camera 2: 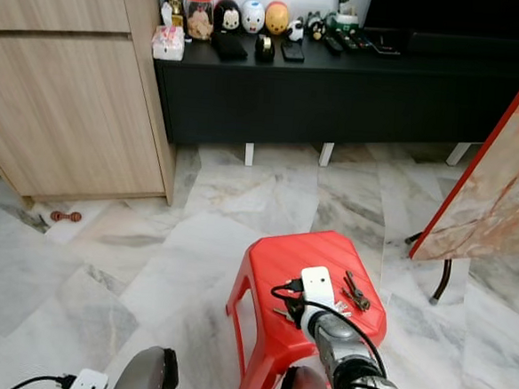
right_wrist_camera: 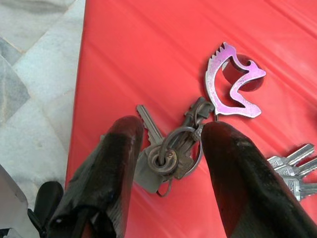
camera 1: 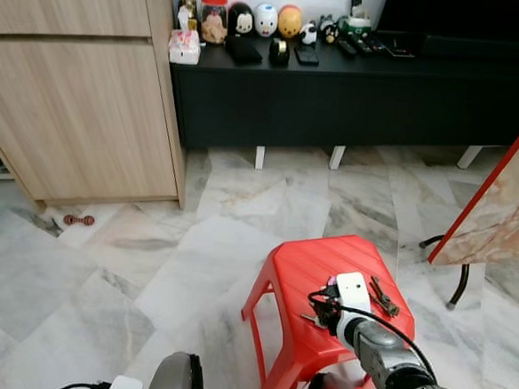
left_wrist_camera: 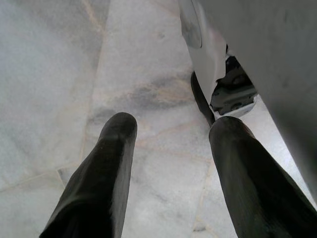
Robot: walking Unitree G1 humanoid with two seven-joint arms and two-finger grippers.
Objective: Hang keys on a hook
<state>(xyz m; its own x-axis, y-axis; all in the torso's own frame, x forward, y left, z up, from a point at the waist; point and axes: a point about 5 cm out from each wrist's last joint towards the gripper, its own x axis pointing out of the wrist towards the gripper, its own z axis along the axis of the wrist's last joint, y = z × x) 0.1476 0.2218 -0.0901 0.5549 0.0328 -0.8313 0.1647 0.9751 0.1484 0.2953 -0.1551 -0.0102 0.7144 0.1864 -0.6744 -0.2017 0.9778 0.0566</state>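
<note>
Slippage is the main worry here. The keys [right_wrist_camera: 171, 151] lie flat on the slick red stool [camera 1: 304, 260], so fingers closing on them could skate over the metal or pinch only the thin ring, and the bunch would then twist free on the lift. A grab set too low might press into the stool top and stall. A second bunch of keys [right_wrist_camera: 297, 171] lies near on the same seat, off to one side of the target, and a wide sweep could drag it along.

Left of the stool, the left gripper [left_wrist_camera: 171, 163] hangs idle above the marble floor [left_wrist_camera: 49, 74], its two black fingers spread with bare tile between them.

On the stool itself, the right gripper [right_wrist_camera: 171, 166] is at work: its fingers are spread and straddle the keys, one finger on each side, with nothing pinched yet as far as I can judge. Whether the tips touch the seat I cannot tell.

The keys are a small bunch of dull grey metal, a few blades fanned from a round ring, with a dark clip joining them to a flat pinkish-silver charm [right_wrist_camera: 233, 82] with a toothed edge. The charm lies just beyond the fingertips, farther onto the seat. A hook cannot be made out anywhere.
</note>
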